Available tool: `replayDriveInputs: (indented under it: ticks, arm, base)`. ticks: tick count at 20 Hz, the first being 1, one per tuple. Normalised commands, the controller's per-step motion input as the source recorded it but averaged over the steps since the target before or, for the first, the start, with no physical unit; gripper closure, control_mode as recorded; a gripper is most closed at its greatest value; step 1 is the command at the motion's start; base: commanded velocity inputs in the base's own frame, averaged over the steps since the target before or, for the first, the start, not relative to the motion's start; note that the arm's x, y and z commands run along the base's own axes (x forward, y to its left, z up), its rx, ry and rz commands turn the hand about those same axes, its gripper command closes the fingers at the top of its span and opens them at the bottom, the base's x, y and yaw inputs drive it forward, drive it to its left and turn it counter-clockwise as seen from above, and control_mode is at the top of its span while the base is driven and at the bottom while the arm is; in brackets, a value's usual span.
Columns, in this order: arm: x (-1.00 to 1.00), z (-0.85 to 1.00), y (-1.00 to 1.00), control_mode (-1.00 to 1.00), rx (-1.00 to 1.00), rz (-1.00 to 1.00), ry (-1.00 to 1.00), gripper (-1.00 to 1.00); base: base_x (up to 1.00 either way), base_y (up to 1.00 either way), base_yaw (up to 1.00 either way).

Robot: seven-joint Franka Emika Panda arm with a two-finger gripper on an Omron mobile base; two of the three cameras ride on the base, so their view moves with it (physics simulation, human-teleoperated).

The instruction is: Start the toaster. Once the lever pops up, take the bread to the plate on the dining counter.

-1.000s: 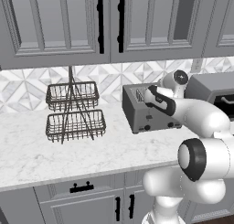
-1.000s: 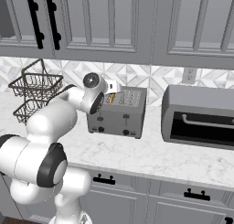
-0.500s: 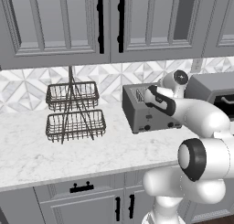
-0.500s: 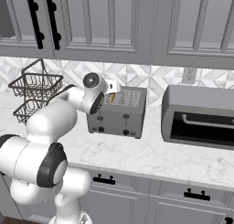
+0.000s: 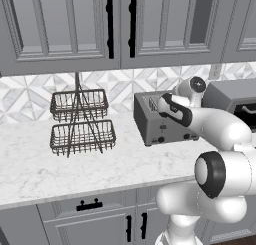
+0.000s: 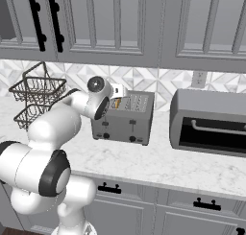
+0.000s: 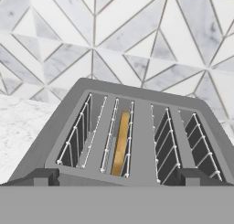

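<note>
The grey toaster stands on the marble worktop against the tiled wall. In the hand view I look down on the toaster and its four slots. The bread sits low in the second slot from the left, showing only its brown edge; from the right base it is a tan patch. My gripper hovers just above the toaster's near end, open, its fingertips wide apart with nothing between them. The plate and the dining counter are out of view.
A two-tier wire basket stands left of the toaster. A larger toaster oven sits to its right. Grey wall cabinets hang above. The marble worktop has free room in front.
</note>
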Motion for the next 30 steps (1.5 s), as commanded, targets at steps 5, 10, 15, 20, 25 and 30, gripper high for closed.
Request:
replayDriveInputs:
  ticks: [5,10,15,20,25,30]
  arm:
    - [0.00,0.00,0.00,-1.00,0.00,0.00,0.00,-1.00]
    - [0.00,0.00,0.00,-1.00,0.00,0.00,0.00,-1.00]
    - [0.00,0.00,0.00,-1.00,0.00,0.00,0.00,-1.00]
    - [0.00,0.00,0.00,-1.00,0.00,0.00,0.00,-1.00]
    - [0.00,0.00,0.00,-1.00,0.00,0.00,0.00,-1.00]
    - [0.00,0.00,0.00,-1.00,0.00,0.00,0.00,-1.00]
  base:
    - [0.00,0.00,0.00]
    - [0.00,0.00,0.00]
    - [0.00,0.00,0.00]
    - [0.00,0.00,0.00]
    - [0.00,0.00,0.00]
    - [0.00,0.00,0.00]
